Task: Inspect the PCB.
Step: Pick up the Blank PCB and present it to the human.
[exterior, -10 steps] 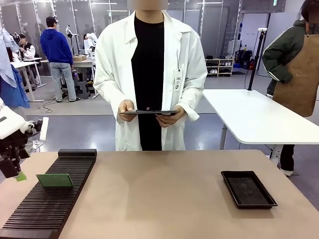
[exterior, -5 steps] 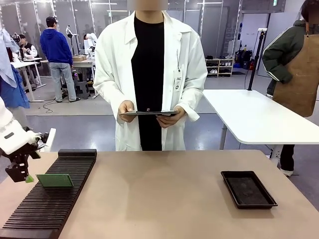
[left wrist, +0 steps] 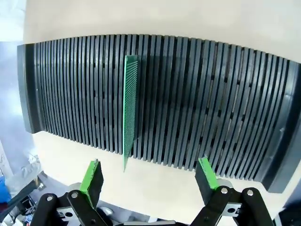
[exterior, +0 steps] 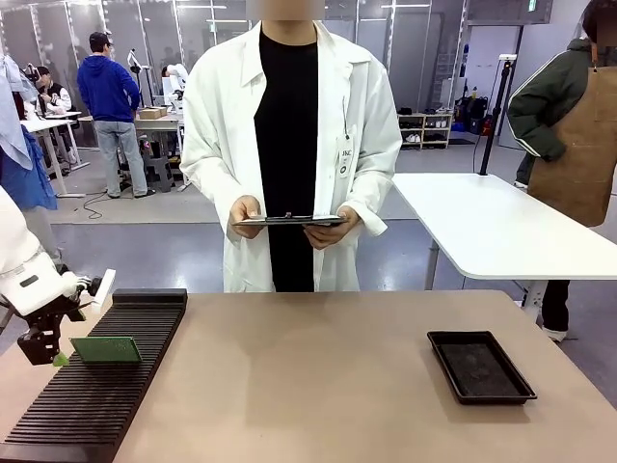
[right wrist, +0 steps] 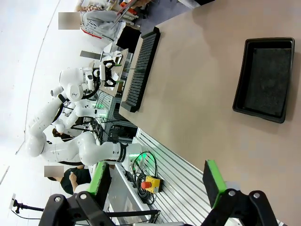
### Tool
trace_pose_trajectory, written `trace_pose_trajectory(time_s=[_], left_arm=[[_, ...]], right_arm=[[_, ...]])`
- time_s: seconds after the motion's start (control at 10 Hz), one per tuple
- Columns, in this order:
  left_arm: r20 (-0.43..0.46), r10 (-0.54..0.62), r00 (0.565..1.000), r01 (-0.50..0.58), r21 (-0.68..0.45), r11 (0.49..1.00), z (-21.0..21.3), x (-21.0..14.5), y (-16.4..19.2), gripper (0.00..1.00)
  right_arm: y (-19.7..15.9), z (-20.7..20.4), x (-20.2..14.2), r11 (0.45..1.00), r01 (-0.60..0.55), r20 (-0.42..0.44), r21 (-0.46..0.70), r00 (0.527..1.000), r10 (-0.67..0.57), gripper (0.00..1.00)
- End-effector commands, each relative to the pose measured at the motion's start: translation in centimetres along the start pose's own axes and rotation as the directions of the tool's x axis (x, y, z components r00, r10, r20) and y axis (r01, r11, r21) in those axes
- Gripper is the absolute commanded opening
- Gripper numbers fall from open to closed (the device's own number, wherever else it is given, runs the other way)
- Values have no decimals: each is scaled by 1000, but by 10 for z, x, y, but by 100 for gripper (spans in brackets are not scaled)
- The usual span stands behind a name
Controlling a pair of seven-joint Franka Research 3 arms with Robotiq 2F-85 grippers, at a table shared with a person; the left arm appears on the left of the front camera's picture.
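Green, thin, rectangular circuit board, the PCB [exterior: 106, 349], stands on edge in a black ribbed plastic rack [exterior: 116, 405]. My left gripper [left wrist: 149, 172] hangs just beside its end, fingers spread and gripping nothing. My right gripper [right wrist: 156, 175] is also spread and empty, above the tan table [exterior: 318, 386].

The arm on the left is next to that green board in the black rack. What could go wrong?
The PCB stands on edge in one slot of the rack. In the wrist view it lies nearer one finger of the open left tool, so that finger might touch first and tilt or jam it. Being thin, it could slip from a skewed pinch.
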State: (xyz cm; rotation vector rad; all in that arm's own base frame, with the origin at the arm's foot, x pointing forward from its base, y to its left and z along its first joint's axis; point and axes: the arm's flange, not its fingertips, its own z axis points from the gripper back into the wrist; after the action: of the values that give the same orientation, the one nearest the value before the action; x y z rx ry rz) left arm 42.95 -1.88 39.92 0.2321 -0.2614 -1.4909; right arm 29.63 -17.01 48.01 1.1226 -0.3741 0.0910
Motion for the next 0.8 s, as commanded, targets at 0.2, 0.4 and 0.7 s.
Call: trace_pose_trajectory(time_s=[0.2, 0.4, 0.7], left_arm=[[-9, -4, 1000, 4, -38, 999, -29, -10, 29, 100], [8, 0, 1000, 0, -43, 999, -37, -10, 34, 100], [20, 6, 1000, -4, -84, 996, -48, -8, 41, 92]], right_arm=[[0, 1, 0, 1000, -18, -2, 9, 1000, 18, 100], [0, 1, 0, 1000, -18, -2, 9, 1000, 18, 100], [0, 1, 0, 1000, -18, -2, 9, 1000, 18, 100]])
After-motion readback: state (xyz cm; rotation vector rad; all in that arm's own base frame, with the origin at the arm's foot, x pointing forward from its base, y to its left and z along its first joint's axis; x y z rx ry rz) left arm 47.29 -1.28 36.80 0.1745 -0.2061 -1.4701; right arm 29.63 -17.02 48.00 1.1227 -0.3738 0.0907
